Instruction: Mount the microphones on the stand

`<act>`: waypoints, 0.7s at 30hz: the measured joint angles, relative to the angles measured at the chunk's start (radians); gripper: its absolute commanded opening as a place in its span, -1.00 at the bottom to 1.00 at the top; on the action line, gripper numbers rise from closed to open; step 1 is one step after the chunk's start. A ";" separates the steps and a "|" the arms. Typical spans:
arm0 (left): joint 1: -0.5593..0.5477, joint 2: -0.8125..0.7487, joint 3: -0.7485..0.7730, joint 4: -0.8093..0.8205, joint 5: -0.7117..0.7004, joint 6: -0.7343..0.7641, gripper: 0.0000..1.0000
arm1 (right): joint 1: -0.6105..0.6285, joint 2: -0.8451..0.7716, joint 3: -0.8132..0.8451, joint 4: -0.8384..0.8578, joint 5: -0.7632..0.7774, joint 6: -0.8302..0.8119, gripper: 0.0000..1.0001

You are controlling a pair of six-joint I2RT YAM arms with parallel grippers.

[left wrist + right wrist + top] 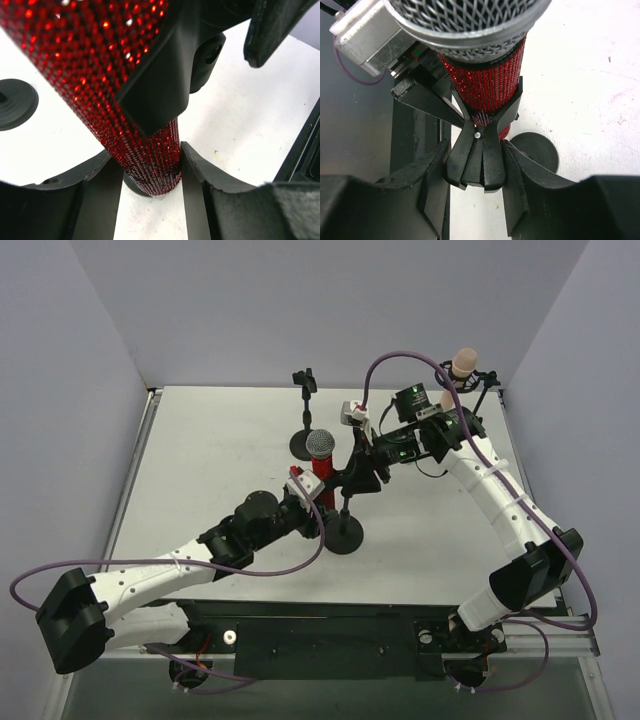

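Near middle of table [200, 470]: round foot of stand [343, 537]. Just past it, my left gripper [152, 172] has both fingers tight on bottom end of red mic [90, 70], which stands with mesh head up. Right gripper [476, 169], coming in from far right, is pinched narrow on tail of stand's black clip [465, 145]; clip fork hugs mic body around its middle. Further back: second stand [305, 443]. Far right corner: pink mic [462, 364], upright.
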 measured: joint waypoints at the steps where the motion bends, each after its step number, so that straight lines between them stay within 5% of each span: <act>1: 0.000 -0.014 -0.011 0.000 0.001 -0.002 -0.04 | 0.001 -0.001 -0.003 0.000 -0.005 -0.003 -0.23; 10: -0.015 -0.072 -0.038 0.013 0.064 -0.001 0.35 | 0.000 0.019 -0.035 -0.013 0.014 -0.003 0.03; 21: -0.023 -0.132 -0.053 0.030 0.099 -0.003 0.39 | -0.013 0.072 -0.078 -0.019 0.072 -0.033 0.58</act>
